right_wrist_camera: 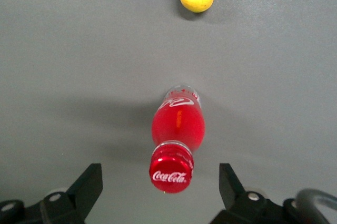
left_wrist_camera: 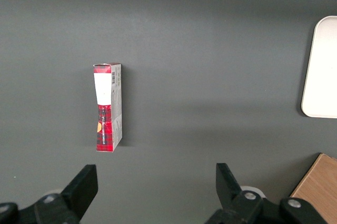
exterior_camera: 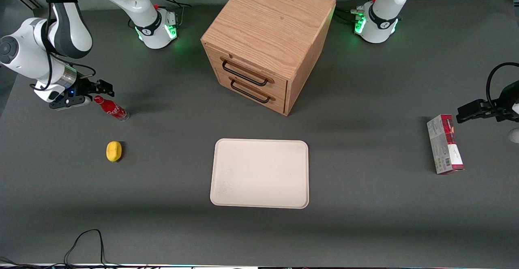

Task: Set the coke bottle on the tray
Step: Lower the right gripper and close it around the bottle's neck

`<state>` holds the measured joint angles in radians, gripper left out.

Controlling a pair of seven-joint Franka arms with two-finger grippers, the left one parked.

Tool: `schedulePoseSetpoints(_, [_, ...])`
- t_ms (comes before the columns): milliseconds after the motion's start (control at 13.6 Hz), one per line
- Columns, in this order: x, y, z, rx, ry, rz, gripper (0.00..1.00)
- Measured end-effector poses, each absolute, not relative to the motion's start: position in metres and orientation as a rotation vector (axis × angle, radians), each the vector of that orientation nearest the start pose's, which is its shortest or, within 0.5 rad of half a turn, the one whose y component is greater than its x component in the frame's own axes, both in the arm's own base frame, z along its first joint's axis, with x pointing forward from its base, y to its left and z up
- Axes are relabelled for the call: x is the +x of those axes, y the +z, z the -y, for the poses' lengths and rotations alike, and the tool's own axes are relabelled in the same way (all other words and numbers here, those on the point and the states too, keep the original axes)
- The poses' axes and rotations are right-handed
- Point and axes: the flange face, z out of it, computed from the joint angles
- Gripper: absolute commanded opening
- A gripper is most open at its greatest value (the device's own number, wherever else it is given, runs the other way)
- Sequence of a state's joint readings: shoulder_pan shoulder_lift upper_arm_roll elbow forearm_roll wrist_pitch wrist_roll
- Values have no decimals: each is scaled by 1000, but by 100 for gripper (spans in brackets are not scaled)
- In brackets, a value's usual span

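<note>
On the grey table (exterior_camera: 365,228), the wooden drawer cabinet (exterior_camera: 267,41) stands farther from the front camera than the cream tray (exterior_camera: 260,173), which lies flat. Toward the working arm's end, the coke bottle (exterior_camera: 110,108) stands on the table, well apart from the tray. The gripper (right_wrist_camera: 160,184) hangs at its red cap (right_wrist_camera: 171,171), jaws spread wide, touching nothing. A lemon (exterior_camera: 114,151) lies nearer the camera.

We see the gripper (exterior_camera: 98,91) w/ fingers spread wide at the coke bottle (exterior_camera: 111,108), its red cap between them. Lemon (exterior_camera: 114,151) sits nearer the front camera, near the bottle. Bare table (exterior_camera: 170,147) runs to the tray (exterior_camera: 259,173); cabinet (exterior_camera: 267,41) stands apart.
</note>
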<state>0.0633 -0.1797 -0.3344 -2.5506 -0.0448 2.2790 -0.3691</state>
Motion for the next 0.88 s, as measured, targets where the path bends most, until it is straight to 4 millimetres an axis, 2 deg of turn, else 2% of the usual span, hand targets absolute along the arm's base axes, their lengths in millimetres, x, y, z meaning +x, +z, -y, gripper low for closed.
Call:
schedulePoseSetpoints(74, [414, 321, 113, -3075, 137, 212, 94])
schedulePoseSetpoints(147, [414, 321, 113, -3075, 137, 212, 80])
schedulePoseSetpoints(221, [414, 321, 113, -3075, 137, 213, 45])
schedulePoseSetpoints(294, [414, 321, 113, -3075, 137, 214, 4])
schedulePoseSetpoints(368, [414, 321, 113, -3075, 136, 215, 0])
schedulePoseSetpoints(882, [413, 322, 118, -3072, 131, 253, 0])
